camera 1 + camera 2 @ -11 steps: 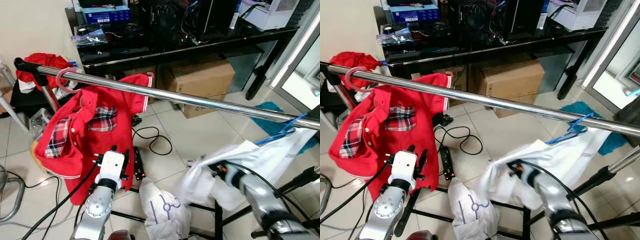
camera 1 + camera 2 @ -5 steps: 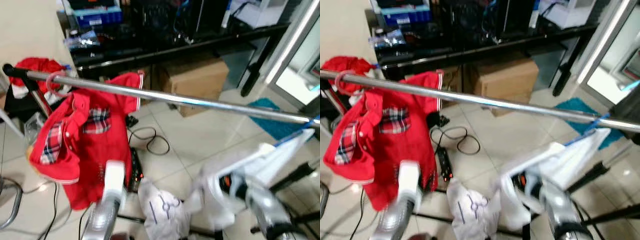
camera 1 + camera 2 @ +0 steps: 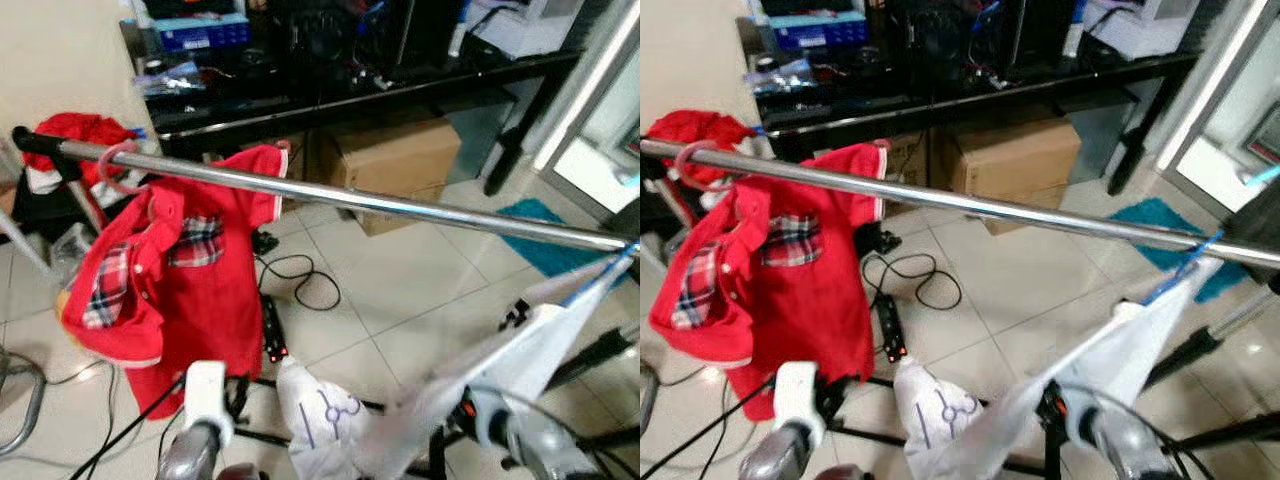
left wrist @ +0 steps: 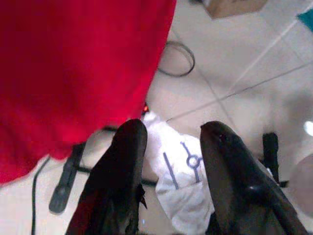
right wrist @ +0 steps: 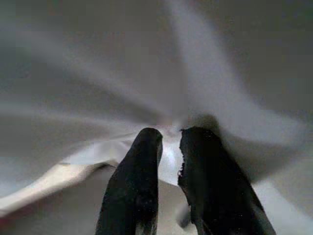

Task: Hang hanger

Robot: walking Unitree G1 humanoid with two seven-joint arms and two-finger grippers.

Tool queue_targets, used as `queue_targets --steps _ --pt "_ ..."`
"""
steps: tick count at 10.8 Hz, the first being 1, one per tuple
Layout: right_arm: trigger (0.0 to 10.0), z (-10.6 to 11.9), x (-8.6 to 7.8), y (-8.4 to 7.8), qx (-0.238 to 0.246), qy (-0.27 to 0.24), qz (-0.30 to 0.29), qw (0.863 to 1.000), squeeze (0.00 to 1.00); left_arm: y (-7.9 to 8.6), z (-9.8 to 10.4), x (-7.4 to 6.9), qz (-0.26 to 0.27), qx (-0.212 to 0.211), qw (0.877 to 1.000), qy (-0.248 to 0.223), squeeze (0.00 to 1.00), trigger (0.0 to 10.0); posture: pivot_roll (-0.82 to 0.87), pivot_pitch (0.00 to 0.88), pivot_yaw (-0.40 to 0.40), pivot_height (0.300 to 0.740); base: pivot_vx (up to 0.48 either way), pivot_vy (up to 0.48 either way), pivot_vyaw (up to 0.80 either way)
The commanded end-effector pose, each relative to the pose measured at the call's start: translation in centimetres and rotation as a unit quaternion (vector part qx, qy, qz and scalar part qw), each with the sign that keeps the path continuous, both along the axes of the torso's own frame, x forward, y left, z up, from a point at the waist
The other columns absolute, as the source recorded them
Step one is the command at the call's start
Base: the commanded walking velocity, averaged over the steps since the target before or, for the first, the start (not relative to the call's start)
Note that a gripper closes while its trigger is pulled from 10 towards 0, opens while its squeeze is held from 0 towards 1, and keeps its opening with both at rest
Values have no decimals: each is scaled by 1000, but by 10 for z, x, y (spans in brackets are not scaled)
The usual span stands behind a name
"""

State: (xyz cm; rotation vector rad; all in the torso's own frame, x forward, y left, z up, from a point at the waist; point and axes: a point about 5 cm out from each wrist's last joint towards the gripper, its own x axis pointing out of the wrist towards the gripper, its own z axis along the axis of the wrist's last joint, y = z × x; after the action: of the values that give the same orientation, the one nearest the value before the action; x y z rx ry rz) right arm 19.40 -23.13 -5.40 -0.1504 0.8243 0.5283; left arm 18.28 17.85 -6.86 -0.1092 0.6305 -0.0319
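I see the right claw [image 5: 168, 147] clenched on the white shirt [image 3: 1120, 360], pulling it taut down from the blue hanger [image 3: 1180, 270]; hanger hooked on the rail [image 3: 1040, 215] near its right end; left claw [image 4: 171, 142] released, low by the red shirt [image 3: 170, 270] hanging at the rail's left end; white cloth [image 3: 320, 420] on the floor.

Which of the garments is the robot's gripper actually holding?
The white shirt on the blue hanger: the right gripper pinches its cloth. The red shirt hangs untouched.
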Motion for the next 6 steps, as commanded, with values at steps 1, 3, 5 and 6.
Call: queue_targets --steps 1,3,5,6 --pt "10000 -1 0 -6 -31 -4 -20 999 0 1 -4 -4 8 5 1000 19 0 10000 53 21 -49 740 0 0 0" --pt "10000 -3 2 -6 -28 3 -78 997 0 -1 -7 -6 23 -15 999 25 0 10000 84 17 -58 740 0 0 0" --pt "10000 -14 -16 -9 -65 53 -65 994 0 -1 -16 -20 22 -18 998 62 0 10000 98 14 -68 740 0 0 0" --pt "10000 -18 -24 -15 -108 72 -55 990 0 1 -19 -27 31 -21 996 77 0 10000 91 13 -68 740 0 0 0"
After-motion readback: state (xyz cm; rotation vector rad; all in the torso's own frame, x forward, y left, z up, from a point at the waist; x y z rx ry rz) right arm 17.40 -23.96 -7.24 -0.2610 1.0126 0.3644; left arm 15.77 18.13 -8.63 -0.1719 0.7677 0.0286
